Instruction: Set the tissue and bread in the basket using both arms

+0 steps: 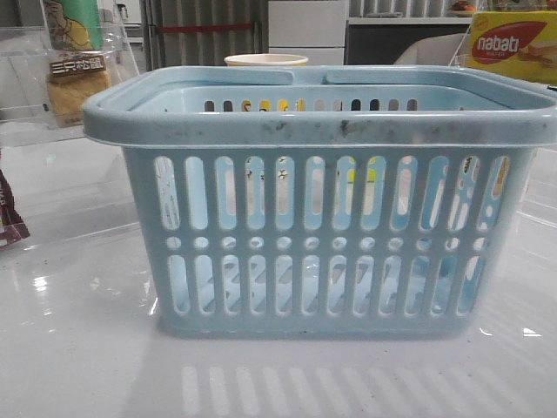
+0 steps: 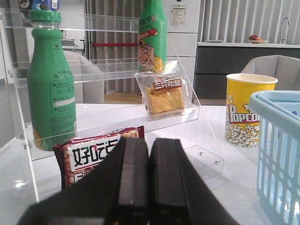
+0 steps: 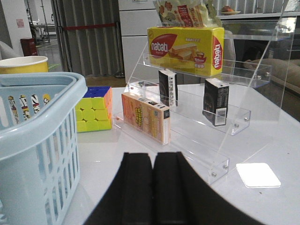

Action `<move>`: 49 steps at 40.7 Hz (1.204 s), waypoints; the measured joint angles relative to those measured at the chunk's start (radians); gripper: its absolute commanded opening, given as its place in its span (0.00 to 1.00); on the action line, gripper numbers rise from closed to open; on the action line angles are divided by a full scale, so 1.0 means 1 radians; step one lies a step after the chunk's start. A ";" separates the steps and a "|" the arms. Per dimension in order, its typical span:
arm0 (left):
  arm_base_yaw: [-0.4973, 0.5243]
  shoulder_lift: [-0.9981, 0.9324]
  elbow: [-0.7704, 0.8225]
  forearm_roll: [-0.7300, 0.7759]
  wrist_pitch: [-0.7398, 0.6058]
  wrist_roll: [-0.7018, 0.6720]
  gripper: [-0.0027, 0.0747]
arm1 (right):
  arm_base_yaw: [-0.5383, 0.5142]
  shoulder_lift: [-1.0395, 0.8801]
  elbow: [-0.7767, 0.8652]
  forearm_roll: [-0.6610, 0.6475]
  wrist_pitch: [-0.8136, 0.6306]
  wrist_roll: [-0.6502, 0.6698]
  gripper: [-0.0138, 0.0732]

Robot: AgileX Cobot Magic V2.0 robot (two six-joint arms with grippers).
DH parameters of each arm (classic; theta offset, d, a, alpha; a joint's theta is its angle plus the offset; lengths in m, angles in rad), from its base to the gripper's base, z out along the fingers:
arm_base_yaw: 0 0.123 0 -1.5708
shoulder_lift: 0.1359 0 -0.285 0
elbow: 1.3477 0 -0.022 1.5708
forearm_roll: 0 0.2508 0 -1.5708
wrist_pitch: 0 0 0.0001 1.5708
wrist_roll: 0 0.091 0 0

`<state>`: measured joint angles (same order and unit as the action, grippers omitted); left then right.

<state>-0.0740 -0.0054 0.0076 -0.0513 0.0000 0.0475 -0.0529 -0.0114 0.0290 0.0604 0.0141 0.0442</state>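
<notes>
Basket [image 1: 322, 200]: light-blue, slotted, standing upright at bench centre between my two arms, so either side can drop into it. I see nothing of the task inside it yet.

Left acrylic shelf [image 2: 108, 117]: stepped, clear, far left of the basket; its tilt faces goods toward my left arm. It carries two green bottles [image 2: 49, 79].

Right acrylic shelf [image 3: 220, 117]: same build, far right. The nabati box [image 3: 185, 43] sits on its top step; an orange carton [image 3: 145, 117] leans on the lowest.

Popcorn cup [image 2: 250, 110]: behind the basket, not wanted.

Cube [image 3: 93, 108]: beside the basket on the right, not wanted.

Red snack bag [image 2: 93, 152]: propped on the left shelf's lowest step, just ahead of the left gripper.

Bread [image 2: 166, 96]: clear wrapper, dark label, propped on the left shelf's middle step, in the left arm's reach.

Tissue [image 3: 215, 101]: I take it for one of two dark packs standing on the right shelf's middle step; I judge it the right arm's job.

Left gripper [image 2: 149, 180]: jaws pressed together, empty.

Right gripper [image 3: 153, 185]: jaws closed pad to pad, empty.
</notes>
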 measured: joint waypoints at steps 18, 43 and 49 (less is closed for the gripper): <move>0.000 0.000 0.000 0.000 0.000 0.000 0.15 | 0.000 0.000 0.000 0.000 0.000 0.000 0.22; 0.000 0.000 0.000 0.000 -0.027 0.000 0.15 | 0.000 0.000 0.000 0.000 -0.007 0.000 0.22; 0.000 0.000 -0.002 0.000 -0.079 0.000 0.15 | 0.000 0.000 -0.005 0.000 -0.014 0.000 0.22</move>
<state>-0.0740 -0.0054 0.0055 -0.0513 -0.0789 0.0475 -0.0529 -0.0114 0.0242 0.0604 0.0000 0.0442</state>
